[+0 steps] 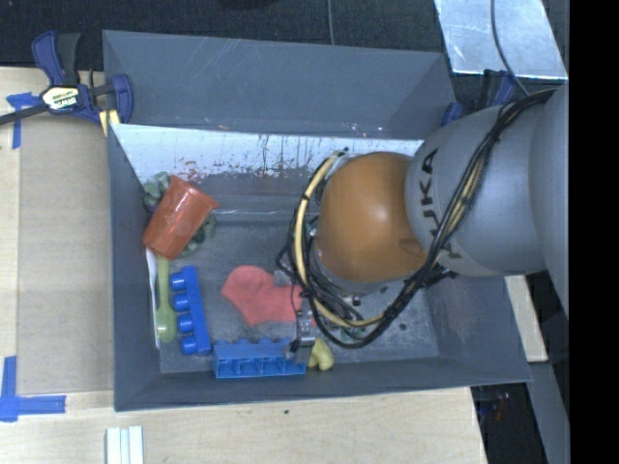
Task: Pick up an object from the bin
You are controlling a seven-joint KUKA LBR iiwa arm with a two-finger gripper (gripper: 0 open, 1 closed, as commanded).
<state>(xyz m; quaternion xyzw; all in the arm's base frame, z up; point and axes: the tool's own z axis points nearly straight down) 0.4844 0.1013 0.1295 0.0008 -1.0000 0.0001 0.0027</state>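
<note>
We look down into a grey metal bin (131, 356) with sloping walls and a speckled floor, and dark ground lies past its far rim. Nearest us, a flat blue studded plastic brick (256, 363) lies along the front wall, with a small yellow plastic piece (321, 358) just beside its right end. Directly above these hangs the gripper (306, 334), under the arm's orange dome and looped cables. These hide it so much that we cannot tell whether it is spread or closed.

It seems to sit at the right edge of a red, soft, crumpled lump (253, 293) in the middle of the floor. To the left are a second blue studded block (189, 309) and a yellow-green plastic spoon (164, 307). Farther back, an orange translucent cup (177, 218) lies tilted against something green (155, 191).
</note>
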